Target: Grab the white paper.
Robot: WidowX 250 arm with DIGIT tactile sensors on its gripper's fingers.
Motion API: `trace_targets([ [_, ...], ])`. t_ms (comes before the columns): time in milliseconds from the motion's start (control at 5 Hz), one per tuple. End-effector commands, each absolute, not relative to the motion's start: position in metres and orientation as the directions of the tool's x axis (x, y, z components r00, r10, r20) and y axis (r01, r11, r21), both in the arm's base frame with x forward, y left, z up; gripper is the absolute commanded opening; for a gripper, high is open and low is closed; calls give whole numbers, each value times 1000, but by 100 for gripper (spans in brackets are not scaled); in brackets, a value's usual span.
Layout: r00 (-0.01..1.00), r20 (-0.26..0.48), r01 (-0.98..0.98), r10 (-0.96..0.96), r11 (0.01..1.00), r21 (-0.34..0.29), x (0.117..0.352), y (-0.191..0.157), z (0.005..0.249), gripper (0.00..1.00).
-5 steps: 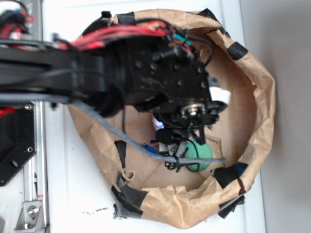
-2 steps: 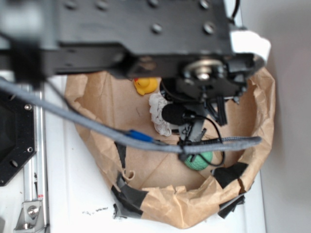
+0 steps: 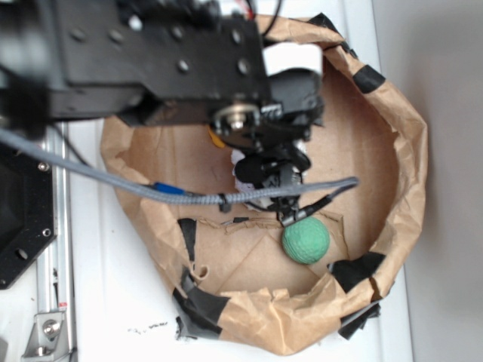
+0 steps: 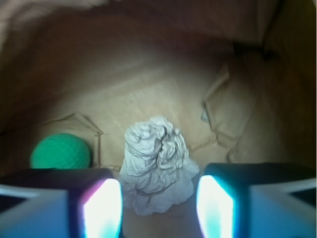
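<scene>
The white paper (image 4: 157, 161) is a wrinkly off-white wad on the brown floor. In the wrist view it sits between my two fingertips, the left one (image 4: 101, 206) and the right one (image 4: 215, 206), with a small gap on each side. My gripper (image 4: 158, 208) is open and holds nothing. In the exterior view the gripper (image 3: 268, 175) hangs over the wad, and only a white scrap of the paper (image 3: 241, 183) shows beside the black fingers.
A green ball (image 3: 306, 240) lies close to the gripper; it also shows in the wrist view (image 4: 60, 151). A sliver of the yellow duck (image 3: 216, 140) peeks from under the arm. A crumpled brown kraft paper wall (image 3: 411, 173) with black tape (image 3: 367, 78) rings the area.
The arm has moved up and left in the exterior view. The green ball is now uncovered. The gripper now stands over the white paper and hides most of it.
</scene>
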State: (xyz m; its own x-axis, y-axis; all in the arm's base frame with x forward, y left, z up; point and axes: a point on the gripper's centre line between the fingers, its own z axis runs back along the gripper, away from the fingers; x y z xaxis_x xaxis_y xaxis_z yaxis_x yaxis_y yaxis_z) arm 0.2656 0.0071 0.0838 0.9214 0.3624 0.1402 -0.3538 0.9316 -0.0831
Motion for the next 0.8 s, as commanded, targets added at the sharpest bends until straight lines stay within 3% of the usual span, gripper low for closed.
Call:
trace_targets([
  [0,917,142,-359,372,927,-112,282,-9,55,100],
  [200,934,130,-322,334,941,-103,301,-16,43,100],
  [400,957,111,-264,269,963,-55,310,-13,30,100],
  [600,960,115,-252,257,966,-57,310,-11,28,0],
])
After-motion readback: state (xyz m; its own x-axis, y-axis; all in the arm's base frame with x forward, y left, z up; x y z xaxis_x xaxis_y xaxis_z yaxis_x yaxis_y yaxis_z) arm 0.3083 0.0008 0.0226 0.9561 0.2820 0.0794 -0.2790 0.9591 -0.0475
